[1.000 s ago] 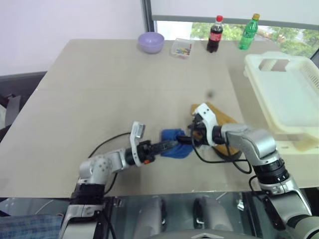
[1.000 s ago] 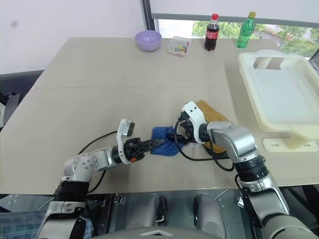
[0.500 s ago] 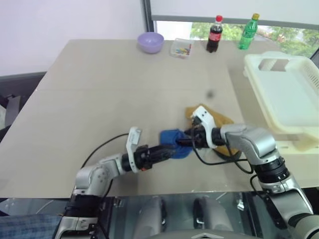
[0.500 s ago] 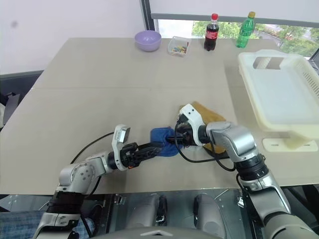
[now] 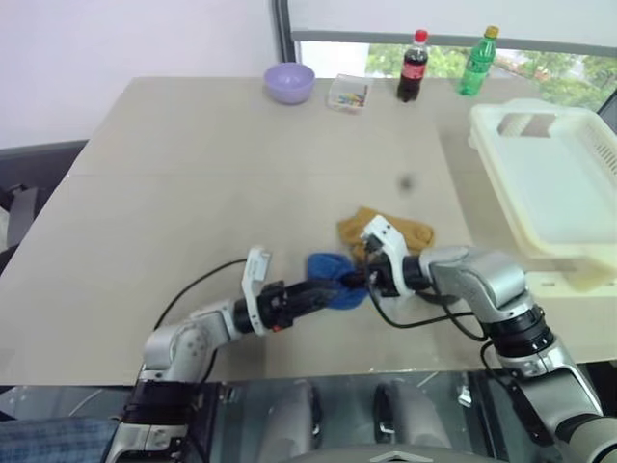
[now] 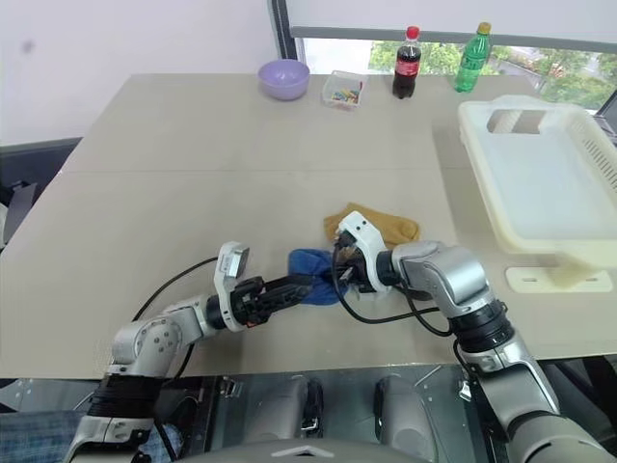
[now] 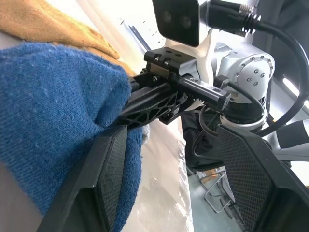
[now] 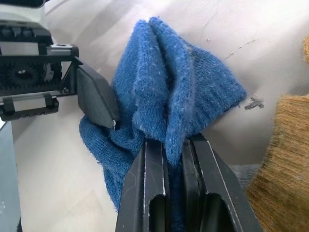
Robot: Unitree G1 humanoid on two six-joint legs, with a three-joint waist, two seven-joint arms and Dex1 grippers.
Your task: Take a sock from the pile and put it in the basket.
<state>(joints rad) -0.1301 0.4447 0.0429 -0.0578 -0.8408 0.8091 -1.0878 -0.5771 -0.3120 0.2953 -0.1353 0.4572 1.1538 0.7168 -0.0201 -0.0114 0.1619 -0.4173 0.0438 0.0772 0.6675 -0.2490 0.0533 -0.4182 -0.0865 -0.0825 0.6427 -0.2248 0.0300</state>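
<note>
Two grippers meet at the blue sock (image 5: 333,292) on the table (image 5: 193,174). Right gripper (image 8: 174,145) is clamped on a fold of it, apparently to lift it from the mustard sock (image 5: 386,231); left gripper (image 5: 323,287) stands spread, one finger against the fabric. Basket (image 5: 549,183) waits at far right.

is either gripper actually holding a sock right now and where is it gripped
Yes. The right gripper is shut on a bunched fold at the edge of the blue sock. The left gripper is open beside it.
</note>
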